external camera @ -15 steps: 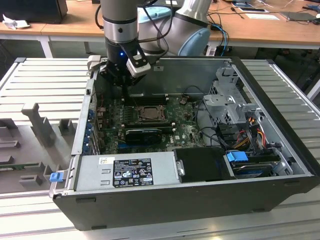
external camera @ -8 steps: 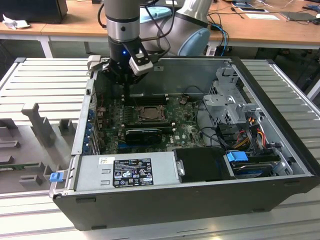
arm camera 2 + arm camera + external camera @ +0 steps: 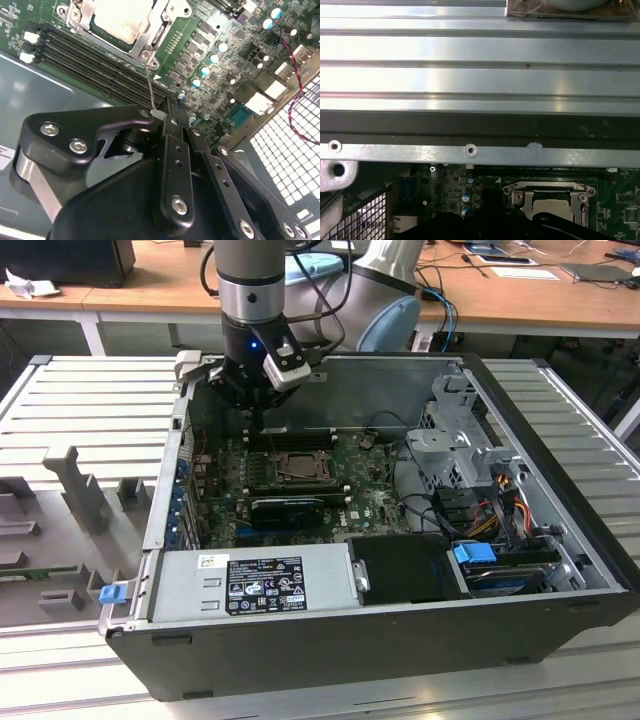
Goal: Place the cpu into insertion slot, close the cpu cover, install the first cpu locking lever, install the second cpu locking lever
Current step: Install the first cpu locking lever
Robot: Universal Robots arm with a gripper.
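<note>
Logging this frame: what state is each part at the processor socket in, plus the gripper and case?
Pale silver-grey square cpu: seated, framed by the cover.
Square metal cpu cover: closed down around the cpu.
Thin wire locking lever: standing out from the cover's corner, end against the outside of the fingers.
Arm's gripper: shut beside the locking lever.
Black computer case: side open, inside exposed.
</note>
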